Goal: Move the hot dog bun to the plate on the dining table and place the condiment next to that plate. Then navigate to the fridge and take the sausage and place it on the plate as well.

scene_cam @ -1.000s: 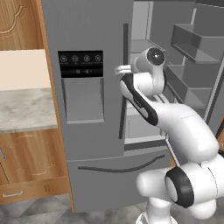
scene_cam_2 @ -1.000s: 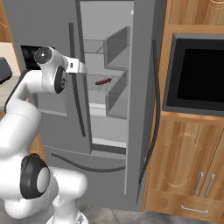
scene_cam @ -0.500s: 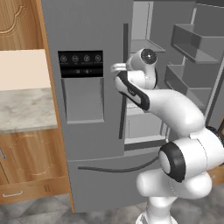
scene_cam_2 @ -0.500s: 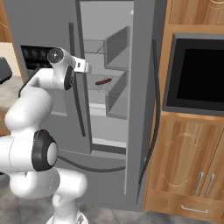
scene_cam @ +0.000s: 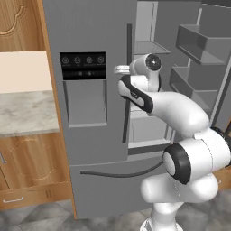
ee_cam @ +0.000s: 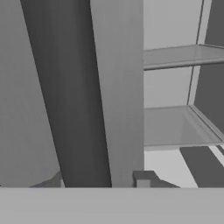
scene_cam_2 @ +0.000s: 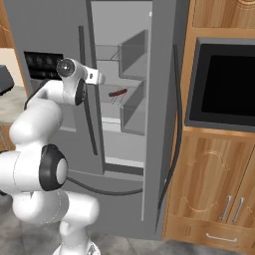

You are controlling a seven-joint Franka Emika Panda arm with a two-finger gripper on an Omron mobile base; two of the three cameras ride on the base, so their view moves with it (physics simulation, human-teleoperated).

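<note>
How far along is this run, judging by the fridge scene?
The robot is at the fridge with the right door already open. The sausage lies untouched on an inner shelf. The arm is raised at the left door's edge, and the hand sits by that door's handle, not at the sausage. Left: reach in, grasp the sausage, carry it to the plate. Bun and condiment steps cannot be judged from here.
</note>
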